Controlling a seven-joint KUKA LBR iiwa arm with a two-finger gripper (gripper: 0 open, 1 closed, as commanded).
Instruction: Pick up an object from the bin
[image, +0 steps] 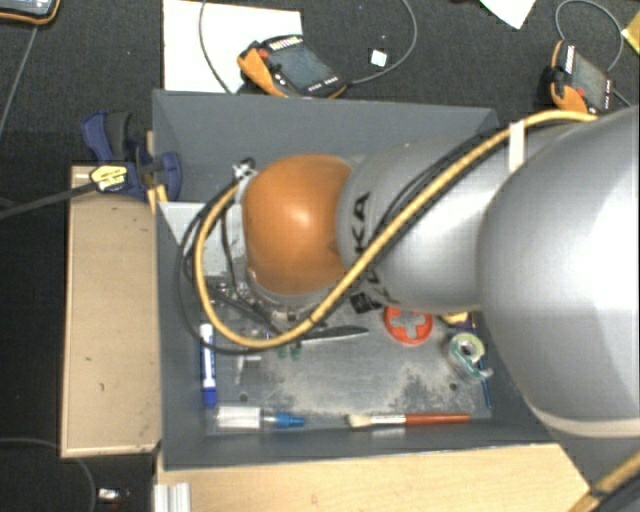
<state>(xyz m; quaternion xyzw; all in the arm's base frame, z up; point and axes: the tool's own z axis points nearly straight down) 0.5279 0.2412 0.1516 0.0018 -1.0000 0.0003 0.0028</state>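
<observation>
My gripper (268, 312) pokes out from under the arm's orange dome, low over the left half of the bin floor. A thin black stick-like thing (335, 335) lies just to its right. A blue marker with a white cap end (208, 366) lies lengthwise along the left wall, a little left of and below the gripper. Near the front wall rests a white tube with a blue tip (256, 420). Nothing shows in the gripper's grasp.
A brush with a red handle (412, 421) lies along the front wall. A red-and-white round thing (408, 326), a small yellow piece (456, 318) and a green-blue tape roll holder (468, 354) sit at the right, partly under the arm. The arm covers the bin's back half.
</observation>
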